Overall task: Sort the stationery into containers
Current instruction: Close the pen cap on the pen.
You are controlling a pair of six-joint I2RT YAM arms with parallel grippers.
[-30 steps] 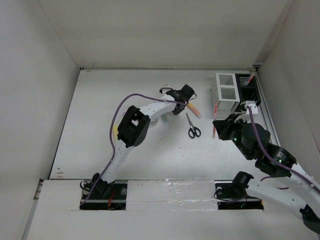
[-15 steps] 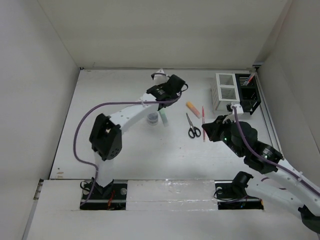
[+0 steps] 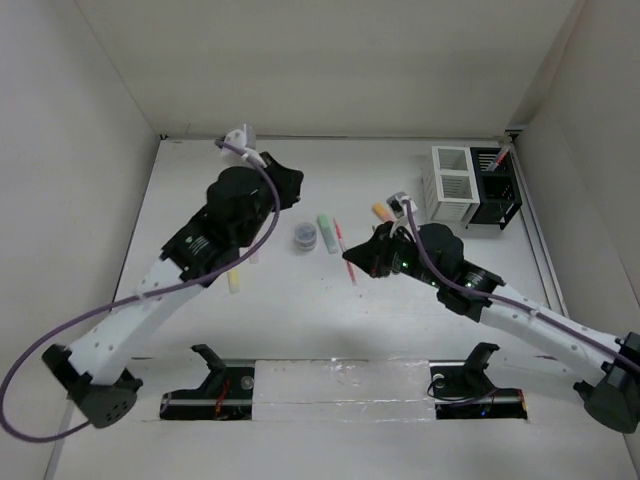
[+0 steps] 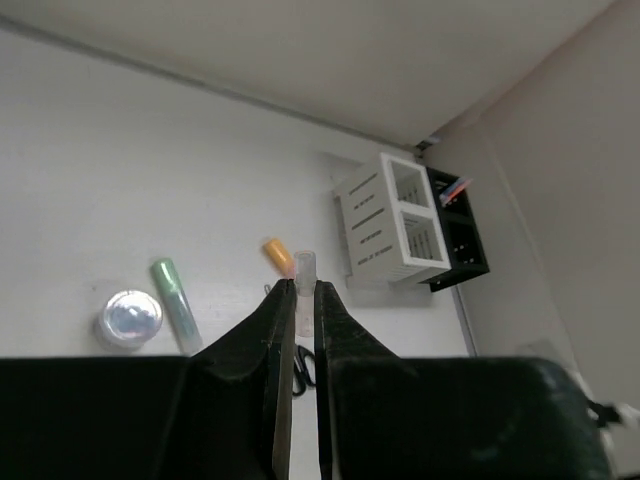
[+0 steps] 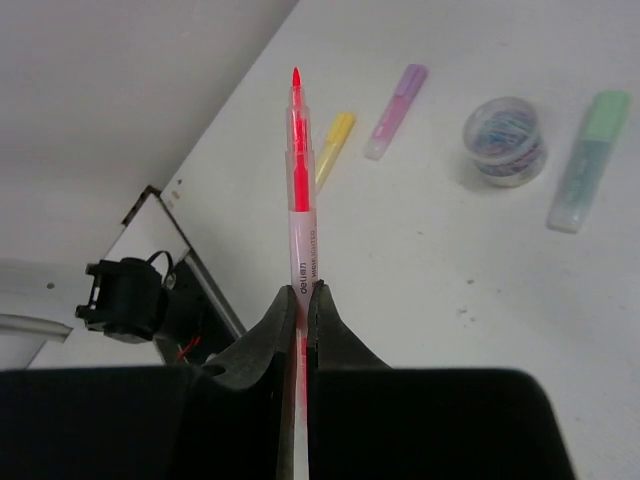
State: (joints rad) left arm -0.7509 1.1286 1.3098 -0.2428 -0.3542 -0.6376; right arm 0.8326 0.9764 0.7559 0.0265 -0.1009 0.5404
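Observation:
My right gripper (image 5: 300,290) is shut on a thin orange-red pen (image 5: 298,170), held above the table's middle (image 3: 341,238). My left gripper (image 4: 297,285) is shut on a pale translucent pen (image 4: 304,272) and hangs high over the table's left half (image 3: 290,180). The white organizer (image 3: 452,186) and the black one (image 3: 495,188) stand at the back right. On the table lie a green highlighter (image 3: 326,232), an orange one (image 3: 381,211), a yellow one (image 5: 333,145) and a purple one (image 5: 396,97). Black-handled scissors (image 4: 303,365) show between my left fingers.
A small round tub (image 3: 305,235) of coloured clips sits beside the green highlighter. A red pen stands in the black organizer (image 4: 455,235). White walls enclose the table on the left, back and right. The arm mounts (image 3: 215,385) line the near edge.
The left arm has swung back to the left and risen from near the orange highlighter. The right arm has carried the orange-red pen leftward, away from the organizers, and now covers the scissors from above.

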